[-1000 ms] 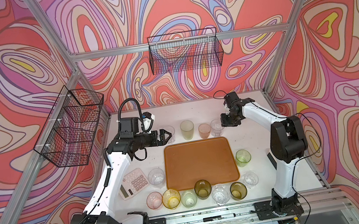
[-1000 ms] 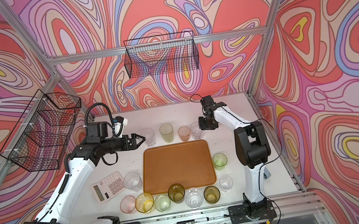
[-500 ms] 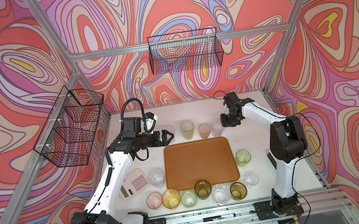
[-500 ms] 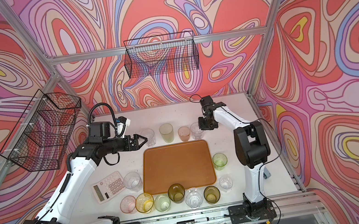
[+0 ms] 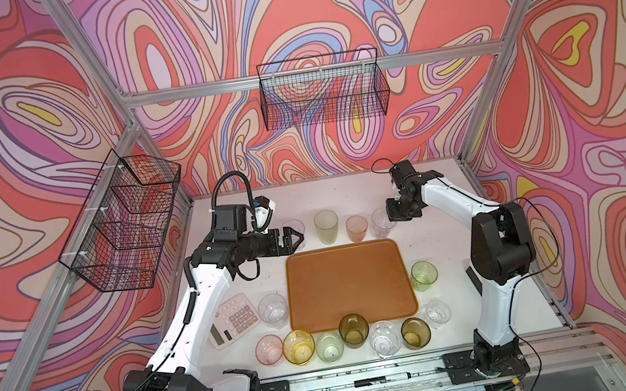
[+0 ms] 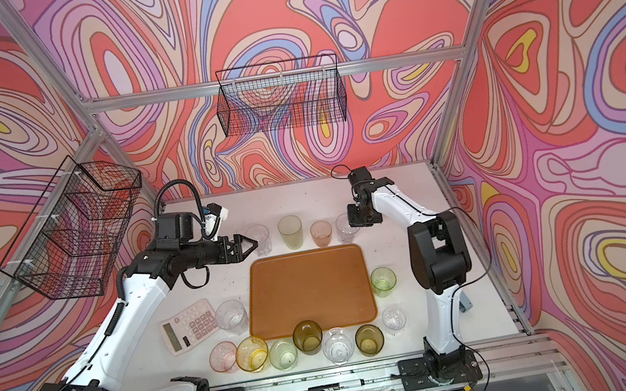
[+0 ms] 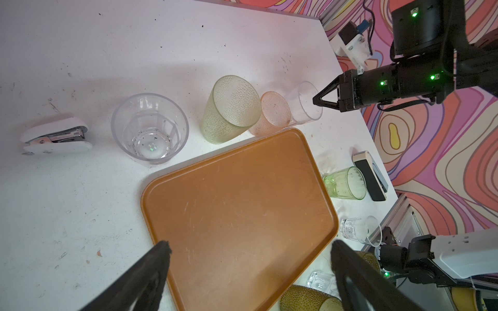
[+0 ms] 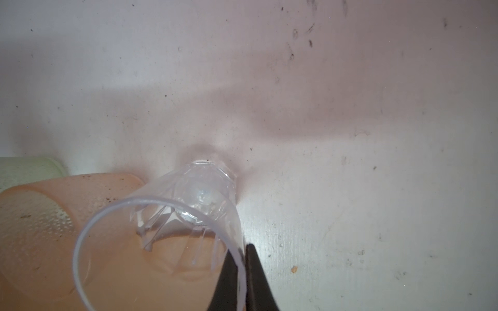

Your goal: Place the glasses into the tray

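A row of glasses is ranged along the near edge of the tray, which is bare. In the far row, the clear glass is pinched at its rim by the right gripper, one finger inside the wall and one outside. The left gripper is spread wide and holds nothing. The clear glass is judged light, stiff and slick. Under a rim pinch it may swing, so a slow lift is advised.
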Robot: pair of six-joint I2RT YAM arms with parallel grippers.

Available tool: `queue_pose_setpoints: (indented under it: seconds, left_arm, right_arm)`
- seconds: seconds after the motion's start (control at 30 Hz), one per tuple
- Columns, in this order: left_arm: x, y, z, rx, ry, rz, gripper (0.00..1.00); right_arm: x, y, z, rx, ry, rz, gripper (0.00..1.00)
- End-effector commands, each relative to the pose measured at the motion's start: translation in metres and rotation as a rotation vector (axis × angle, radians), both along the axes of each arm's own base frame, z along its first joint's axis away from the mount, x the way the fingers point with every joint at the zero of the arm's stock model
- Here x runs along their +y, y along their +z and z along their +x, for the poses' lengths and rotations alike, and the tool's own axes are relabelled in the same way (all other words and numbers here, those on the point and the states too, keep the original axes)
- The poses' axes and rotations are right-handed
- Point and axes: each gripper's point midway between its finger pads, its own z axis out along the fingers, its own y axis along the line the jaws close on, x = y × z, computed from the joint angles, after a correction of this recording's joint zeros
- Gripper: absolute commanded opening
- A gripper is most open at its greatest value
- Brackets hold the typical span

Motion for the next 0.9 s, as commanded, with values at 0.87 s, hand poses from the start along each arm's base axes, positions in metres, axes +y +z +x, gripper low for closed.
queue_pose_setpoints:
  seconds: [0.87]
  left_arm:
    - [-0.004, 0.012, -0.007, -0.046, -0.015, -0.016, 0.96]
  right_arm:
    - [0.006, 0.051, -0.076, 0.029, 0.104, -0.02, 0.0]
